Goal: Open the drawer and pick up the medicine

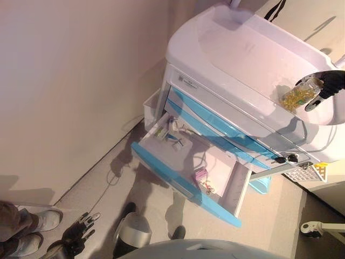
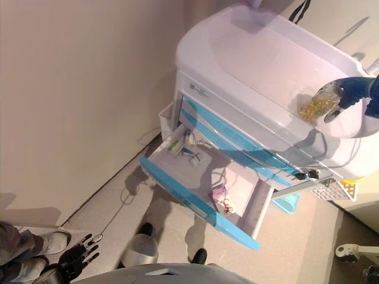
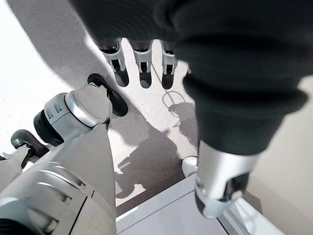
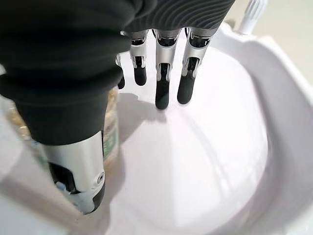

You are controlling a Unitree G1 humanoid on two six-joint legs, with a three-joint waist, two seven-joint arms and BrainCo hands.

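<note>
A clear medicine bottle of yellow capsules (image 1: 299,93) rests on the white top of the cart (image 1: 226,48) near its right end. My right hand (image 1: 330,82) is against the bottle's cap end, fingers straight. In the right wrist view the bottle (image 4: 111,128) shows behind the thumb (image 4: 78,166), and the straight fingers (image 4: 164,73) reach over the bare white top. The blue-fronted drawer (image 1: 183,186) stands pulled out, with small packets and a pink item (image 1: 200,174) inside. My left hand (image 1: 75,237) hangs open low at the left, above the floor.
Closed blue drawers (image 1: 215,127) sit above the open one. A key (image 1: 284,159) sticks out at the cart's right side, beside a white mesh basket (image 1: 307,173). A person's shoes (image 1: 43,221) stand at the lower left. A wall runs along the left.
</note>
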